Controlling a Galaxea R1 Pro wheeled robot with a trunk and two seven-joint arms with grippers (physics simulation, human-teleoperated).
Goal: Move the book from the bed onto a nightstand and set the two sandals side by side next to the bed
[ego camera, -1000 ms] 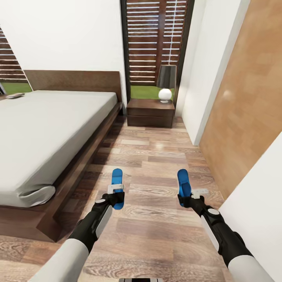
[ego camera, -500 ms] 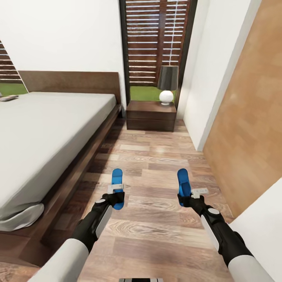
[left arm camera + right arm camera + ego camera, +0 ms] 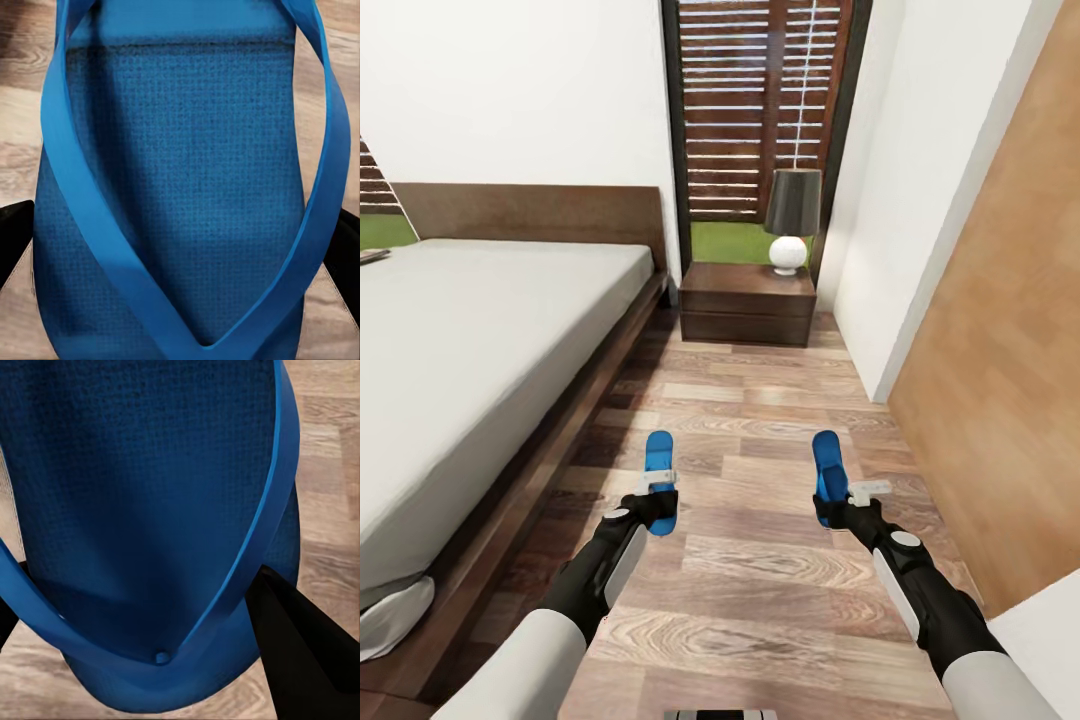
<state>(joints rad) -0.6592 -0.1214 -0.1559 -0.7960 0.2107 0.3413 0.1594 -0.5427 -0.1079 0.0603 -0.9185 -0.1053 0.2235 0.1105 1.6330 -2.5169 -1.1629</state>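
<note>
Head view adds bed [image 3: 480,340], nightstand [image 3: 746,304]; wrists: sandals [image 3: 187,187] close-up.

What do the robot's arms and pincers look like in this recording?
Both arms have light grey upper segments and glossy black forearms with a white side panel. The left pincer and right pincer sit on black wrists bearing small white bracket pieces. The wrist views show black fingers. No cables visible.

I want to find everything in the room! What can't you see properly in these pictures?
- Small dark object on the grey mattress: cut off by the head view's edge.
- Left claw's black fingertips: covered by the bright blue flip-flop in the left wrist view.
- Dark brown nightstand's far side: hidden behind it.
</note>
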